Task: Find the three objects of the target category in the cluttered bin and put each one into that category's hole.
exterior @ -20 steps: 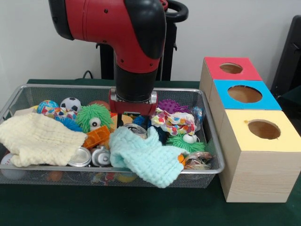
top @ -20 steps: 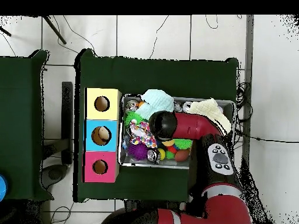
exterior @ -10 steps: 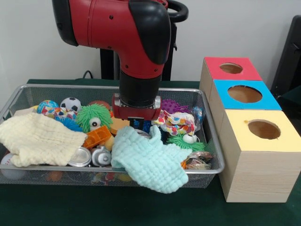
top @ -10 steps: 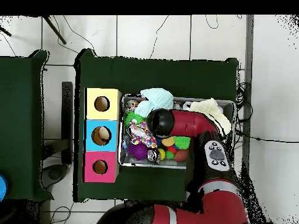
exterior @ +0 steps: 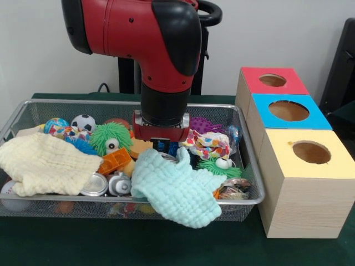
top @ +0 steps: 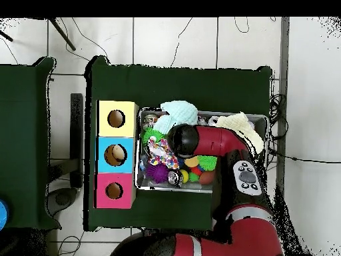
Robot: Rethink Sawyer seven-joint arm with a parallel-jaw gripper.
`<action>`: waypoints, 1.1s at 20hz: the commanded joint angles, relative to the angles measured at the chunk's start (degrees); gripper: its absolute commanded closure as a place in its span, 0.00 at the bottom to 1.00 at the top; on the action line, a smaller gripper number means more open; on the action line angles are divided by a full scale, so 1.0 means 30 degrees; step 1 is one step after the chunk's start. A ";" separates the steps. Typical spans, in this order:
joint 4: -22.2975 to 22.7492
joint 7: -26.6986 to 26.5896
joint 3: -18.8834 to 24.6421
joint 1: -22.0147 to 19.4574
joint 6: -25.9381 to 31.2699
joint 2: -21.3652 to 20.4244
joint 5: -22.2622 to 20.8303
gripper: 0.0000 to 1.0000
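My gripper (exterior: 163,148) reaches down into the middle of the wire bin (exterior: 250,166), its tip sunk among the toys just behind a mint-green knitted cloth (exterior: 176,187) that hangs over the front rim. A metal can's rim (exterior: 168,157) shows right under it. The cloth hides what the gripper touches. In the overhead view the red arm (top: 200,141) covers the bin's middle, and the mint cloth (top: 178,110) pokes out past the rim. Three boxes with round holes stand beside the bin: red (exterior: 272,81), blue (exterior: 288,111), yellow (exterior: 310,152).
A cream cloth (exterior: 44,163) fills the bin's left side. Around it lie a green fuzzy ball (exterior: 111,137), a soccer ball (exterior: 84,122), an orange block (exterior: 115,160), tin cans (exterior: 95,185), a patterned cloth (exterior: 208,144) and a purple spiky ball (exterior: 203,124).
Over the last second the arm shifted a little to the right and forward, and the mint cloth slid further over the front rim. Nothing has moved in the last half second.
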 commanded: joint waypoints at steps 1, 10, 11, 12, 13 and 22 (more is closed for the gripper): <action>-0.0213 0.1473 0.1226 -0.0170 -0.0545 -0.0002 0.0099 1.00; 0.0923 0.1777 0.1040 -0.0239 -0.1271 -0.0550 -0.0058 1.00; 0.1051 0.1771 0.1049 -0.0265 -0.1243 -0.0647 -0.0039 1.00; 0.1164 0.1741 0.1032 -0.0276 -0.1246 -0.0735 -0.0072 1.00; 0.1288 0.1745 0.1021 -0.0273 -0.1207 -0.0841 -0.0063 1.00; 0.2740 0.2009 0.1126 -0.0504 -0.1893 -0.1594 -0.0017 1.00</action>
